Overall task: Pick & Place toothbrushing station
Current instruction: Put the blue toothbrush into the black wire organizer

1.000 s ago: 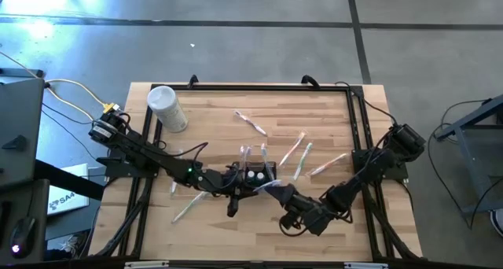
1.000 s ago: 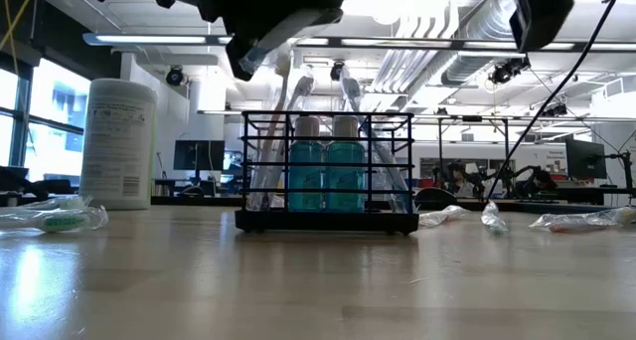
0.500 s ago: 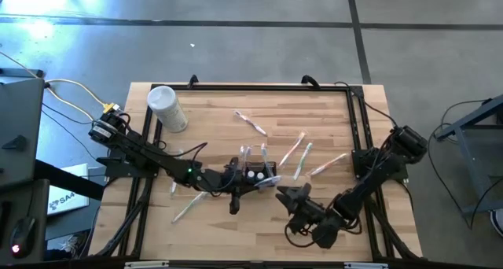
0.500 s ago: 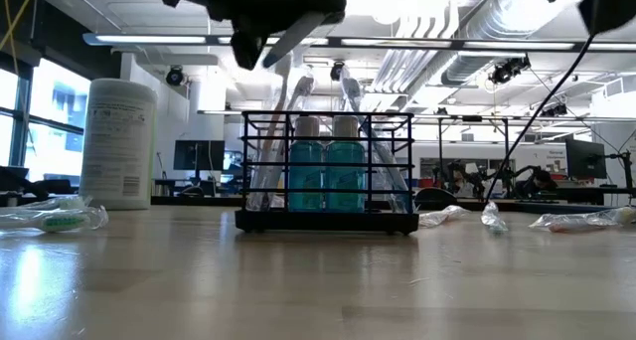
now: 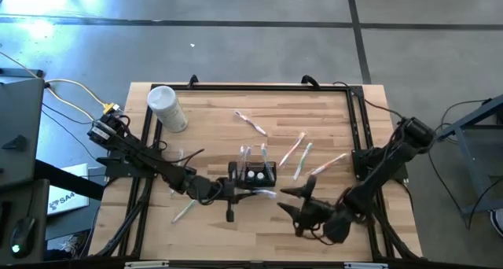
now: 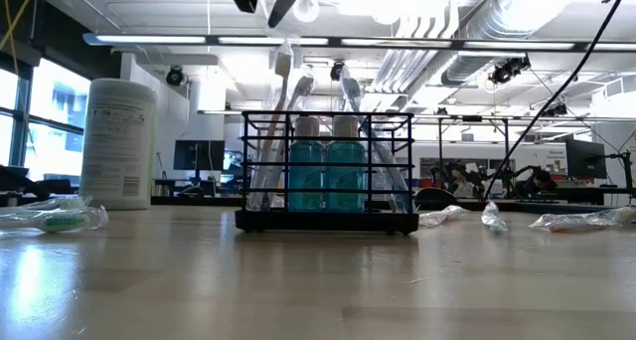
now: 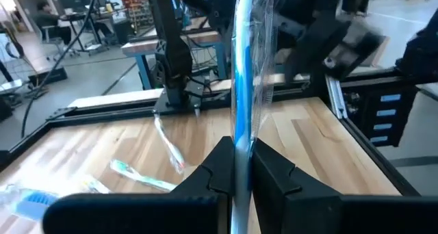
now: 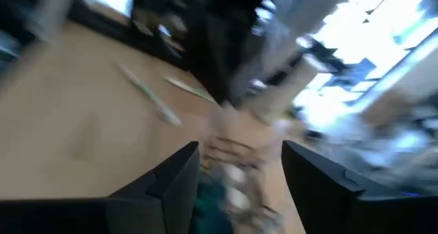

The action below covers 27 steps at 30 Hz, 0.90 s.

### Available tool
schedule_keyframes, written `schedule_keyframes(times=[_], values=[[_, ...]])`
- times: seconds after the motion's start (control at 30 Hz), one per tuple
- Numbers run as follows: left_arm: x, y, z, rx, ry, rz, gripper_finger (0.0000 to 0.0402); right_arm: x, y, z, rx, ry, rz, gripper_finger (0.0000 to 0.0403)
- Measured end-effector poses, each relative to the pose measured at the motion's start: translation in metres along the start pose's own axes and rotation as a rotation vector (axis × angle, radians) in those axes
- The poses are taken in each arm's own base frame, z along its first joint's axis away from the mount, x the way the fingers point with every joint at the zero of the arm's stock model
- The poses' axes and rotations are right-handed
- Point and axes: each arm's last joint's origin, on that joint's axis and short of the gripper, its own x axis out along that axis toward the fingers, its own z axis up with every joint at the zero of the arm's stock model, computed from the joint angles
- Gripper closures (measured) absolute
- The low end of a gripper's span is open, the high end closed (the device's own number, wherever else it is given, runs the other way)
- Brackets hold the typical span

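high view, white canister point(image 5: 167, 108) far corner, wrapped toothbrushes point(image 5: 297, 151) beside black holder point(image 5: 258, 175)

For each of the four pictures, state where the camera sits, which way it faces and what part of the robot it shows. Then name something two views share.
High view: above the table, looking straight down; both arms, left gripper, right gripper.
Low view: at table height, looking level at the black wire holder box; only dark gripper parts at the top edge.
Left wrist view: on the left wrist; its fingers clamp a blue wrapped toothbrush.
Right wrist view: on the right wrist, blurred; spread fingers.
Shared: high and low views both show the white cylindrical container.
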Motion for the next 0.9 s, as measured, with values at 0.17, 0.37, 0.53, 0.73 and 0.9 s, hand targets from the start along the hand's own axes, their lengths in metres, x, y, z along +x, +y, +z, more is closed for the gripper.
schedule_keyframes(times=[0.17,0.37,0.53,0.73,0.9], values=[[0.0,0.001,0.001,-0.003,-0.006,0.002,0.0379,0.007,-0.024,0.016,0.162,-0.065,0.148,0.0204],[0.0,0.001,0.0,-0.002,-0.005,-0.002,0.0379,0.026,-0.038,0.018,0.19,-0.081,0.13,0.0204],[0.0,0.001,0.0,-0.003,-0.004,-0.002,0.0379,0.037,-0.045,0.02,0.199,-0.117,0.225,0.0204],[0.0,0.001,0.0,-0.003,-0.005,-0.003,0.0379,0.041,-0.049,0.022,0.18,-0.153,0.252,0.0204],[0.0,0.001,0.0,-0.003,-0.005,-0.003,0.0379,0.042,-0.05,0.023,0.166,-0.166,0.243,0.0204]])
